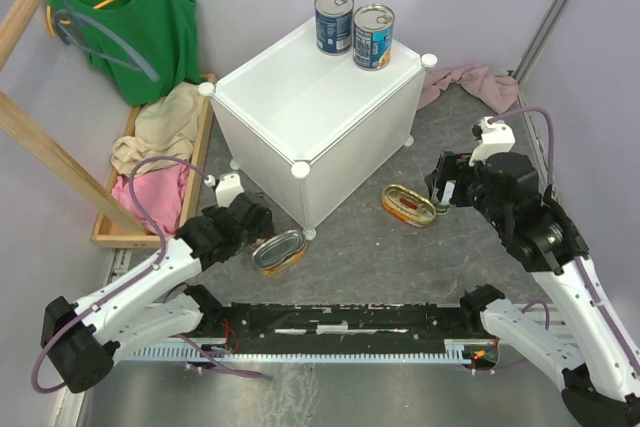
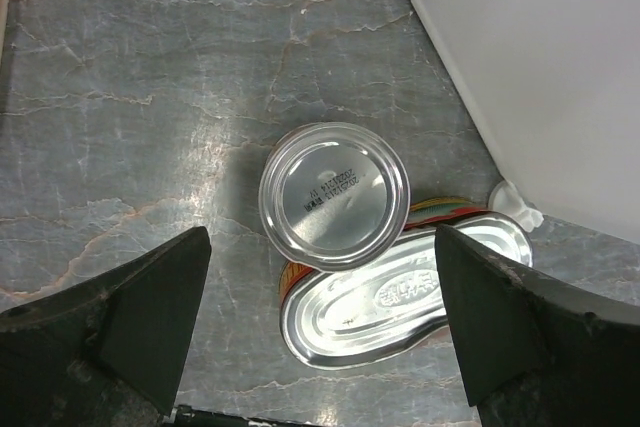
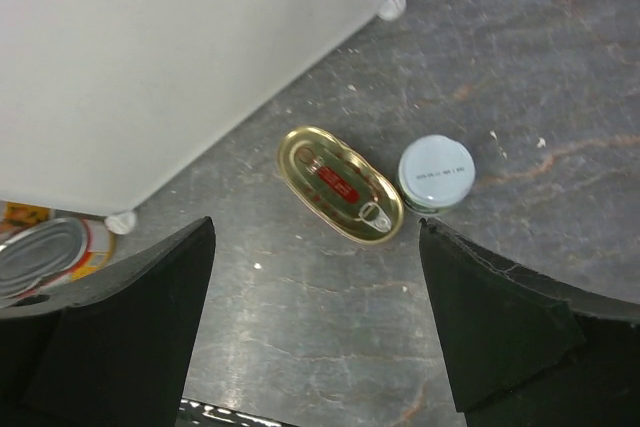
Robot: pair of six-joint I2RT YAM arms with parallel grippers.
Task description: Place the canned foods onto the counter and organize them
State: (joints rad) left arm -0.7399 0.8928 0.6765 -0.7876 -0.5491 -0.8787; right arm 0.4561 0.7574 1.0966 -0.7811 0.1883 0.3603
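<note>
Left wrist view: the round can (image 2: 335, 197) shows its lid only, label unseen, stamped code too small to read; it covers part of the oval tin (image 2: 400, 297). The counter (image 2: 540, 67) runs off the frame. Right wrist view: that tin is cropped at the left edge, partly behind a finger (image 3: 120, 337) of the right gripper (image 3: 315, 337).

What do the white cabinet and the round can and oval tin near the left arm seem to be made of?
White cabinet: likely plastic panels, matte, faintly translucent, joined by round corner connectors. Round can: metal, seemingly; its bright silvery end mirrors light and bears stamped code. Oval tin: likely metal too, with a shiny embossed silvery face.
</note>
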